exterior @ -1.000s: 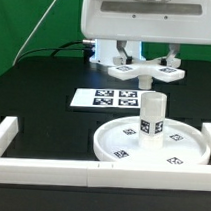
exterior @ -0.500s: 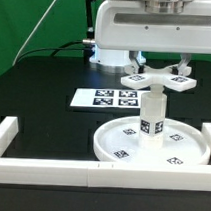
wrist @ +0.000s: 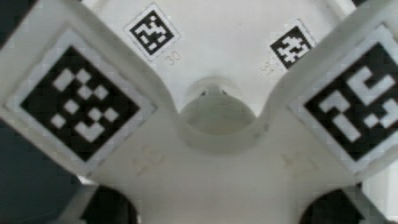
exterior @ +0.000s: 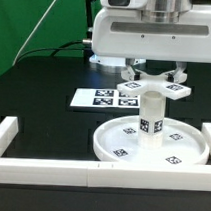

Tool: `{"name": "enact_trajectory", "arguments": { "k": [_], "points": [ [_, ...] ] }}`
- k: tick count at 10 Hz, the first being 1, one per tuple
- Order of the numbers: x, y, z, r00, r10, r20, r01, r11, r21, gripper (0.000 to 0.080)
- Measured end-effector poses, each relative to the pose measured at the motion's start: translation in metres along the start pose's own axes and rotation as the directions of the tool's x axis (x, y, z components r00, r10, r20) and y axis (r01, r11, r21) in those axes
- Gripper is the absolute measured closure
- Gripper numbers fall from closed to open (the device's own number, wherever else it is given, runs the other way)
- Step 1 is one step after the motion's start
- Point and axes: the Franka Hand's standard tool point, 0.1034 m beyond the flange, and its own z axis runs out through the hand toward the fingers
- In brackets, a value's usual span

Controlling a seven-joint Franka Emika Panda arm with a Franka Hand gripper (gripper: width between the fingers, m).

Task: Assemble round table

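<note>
The large round disc (exterior: 122, 144) lies flat on the table with the short cylinder leg (exterior: 152, 116) standing upright at its middle. My gripper (exterior: 153, 76) is shut on the cross-shaped base (exterior: 180, 91) and holds it level just above the top of the leg. Whether base and leg touch cannot be told. In the wrist view the cross-shaped base (wrist: 107, 90) fills the picture, with its tagged arms spread out and the leg's top (wrist: 217, 110) in the middle, seen past the base's edge. Both dark fingers (wrist: 111, 206) flank the base's hub.
The marker board (exterior: 102, 97) lies flat behind the disc, toward the exterior view's left. A long white border rail (exterior: 50, 171) runs along the table's front, with side pieces at the exterior view's left (exterior: 4, 136) and right (exterior: 208, 134).
My gripper has carried the cross-shaped base toward the exterior view's right and downward, from higher up to just over the leg. Disc and leg have not moved.
</note>
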Motion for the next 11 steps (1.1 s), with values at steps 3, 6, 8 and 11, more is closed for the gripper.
{"name": "enact_trajectory", "arguments": {
  "k": [3,6,8,11],
  "points": [
    [0.0018,-0.0008,0.0002,1.0,-0.001,-0.002,0.001,1.0,-0.003,0.0357],
    [0.002,-0.0001,0.0005,1.0,0.03,-0.002,-0.03,1.0,0.001,0.0357],
    [0.0017,-0.0023,0.0007,0.981,0.197,0.0,-0.197,0.98,0.006,0.0357],
    [0.0047,-0.0035,0.0012,0.795,0.606,-0.025,-0.604,0.795,0.047,0.0357]
  ]
}}
